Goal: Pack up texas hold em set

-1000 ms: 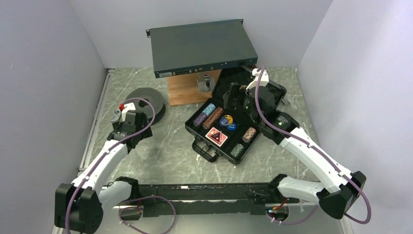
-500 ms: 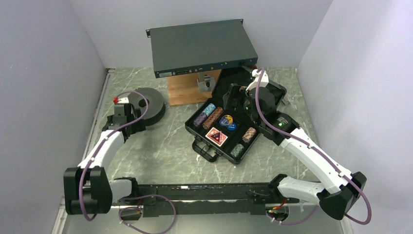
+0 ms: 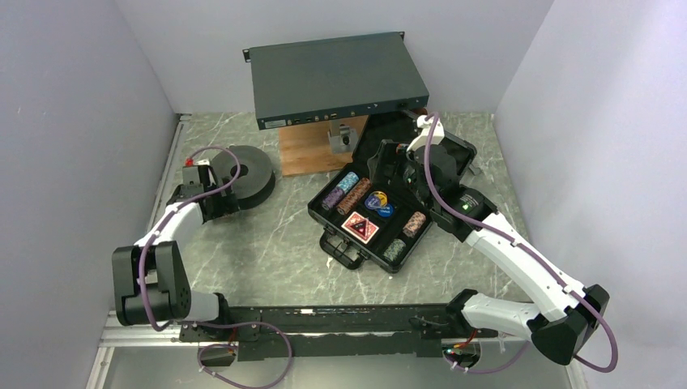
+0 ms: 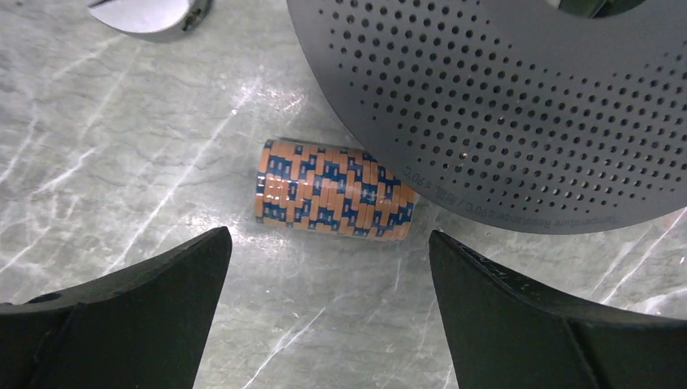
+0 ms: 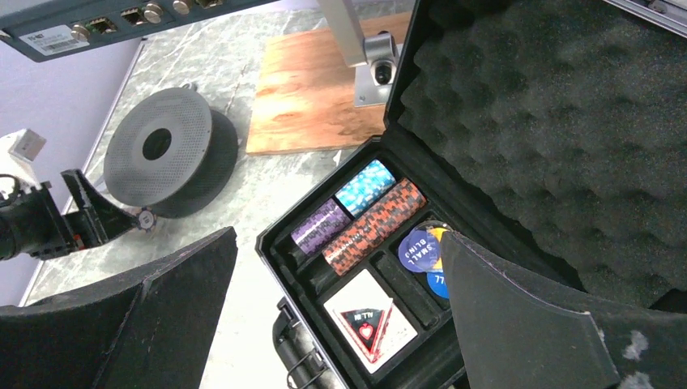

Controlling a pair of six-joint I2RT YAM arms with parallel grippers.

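Note:
The black case (image 3: 324, 220) lies open mid-table, its foam-lined lid (image 5: 551, 121) raised. It holds purple, light-blue and red-black chip rolls (image 5: 369, 223), blue/yellow buttons (image 5: 417, 247) and the red-black triangle (image 5: 369, 320) on a white card deck. Two more rolls (image 3: 405, 235) lie at its right end. An orange-and-blue chip roll (image 4: 332, 192) lies on the table against the dark spool (image 4: 518, 105). My left gripper (image 4: 328, 235) is open and empty, just short of that roll. My right gripper (image 5: 337, 235) is open and empty above the case.
The large grey electronics box (image 3: 336, 77) stands at the back over a wooden board (image 3: 312, 150) with a metal bracket (image 3: 340, 136). The spool (image 3: 243, 170) lies at the left. A white rounded piece (image 4: 150, 12) sits past the roll. Walls close in left, back and right.
My left arm has swung away from me and leftward, bringing its gripper up to the left side of the spool. The right arm and case have not moved.

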